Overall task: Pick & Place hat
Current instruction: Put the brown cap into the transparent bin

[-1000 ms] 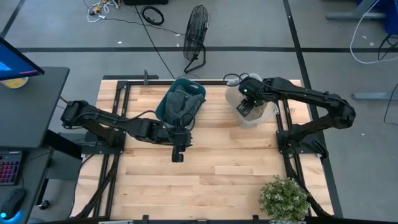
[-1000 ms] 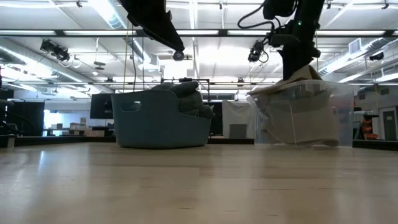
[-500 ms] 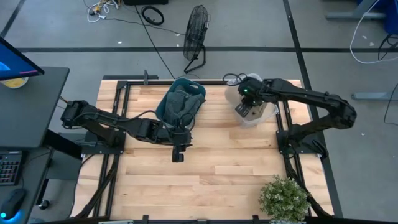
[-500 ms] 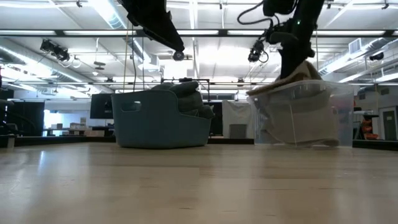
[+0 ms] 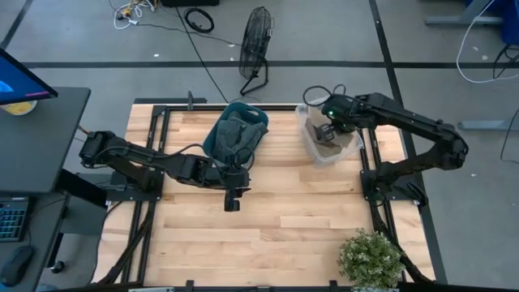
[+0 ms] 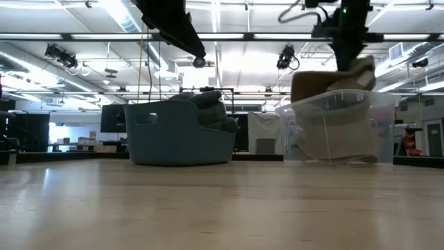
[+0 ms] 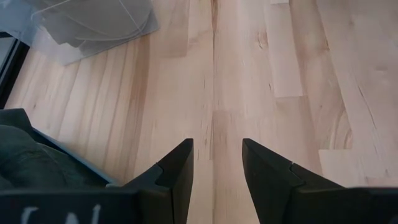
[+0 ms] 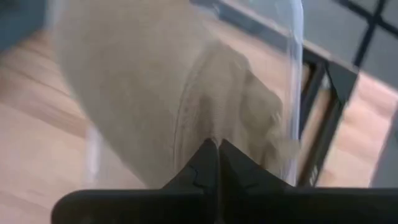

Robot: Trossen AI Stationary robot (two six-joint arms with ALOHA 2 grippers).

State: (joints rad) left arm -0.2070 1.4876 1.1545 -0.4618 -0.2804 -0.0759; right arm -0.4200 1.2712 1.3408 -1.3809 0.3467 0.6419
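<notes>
A tan hat (image 6: 325,82) hangs at the rim of a clear plastic bin (image 6: 336,135) at the table's far right, with my right gripper (image 8: 217,149) shut on it from above. In the right wrist view the hat's cloth (image 8: 205,93) fills the space ahead of the fingers. A teal bin (image 5: 237,130) holding grey hats stands on the table at the far middle. My left gripper (image 5: 233,201) hovers open over bare wood in front of the teal bin, nothing between its fingers (image 7: 177,165). My right gripper pinches a fold of the tan hat's cloth (image 8: 214,132) between its two shut fingers, coming from above and pointing down. The hat hangs below the fingers, its lower edge (image 6: 305,97) about level with the clear bin's rim.
A potted plant (image 5: 371,258) stands at the table's near right corner. A black frame (image 5: 369,174) runs along the table's edges. Bare wood (image 5: 284,219) lies between the bins and the near edge. A fan (image 5: 255,49) stands on the floor beyond the table.
My right gripper has shut on the tan hat inside the clear bin and risen, shifting a little toward the table's right edge. The hat, which lay bunched in the bin's top, now hangs lifted at the rim.
</notes>
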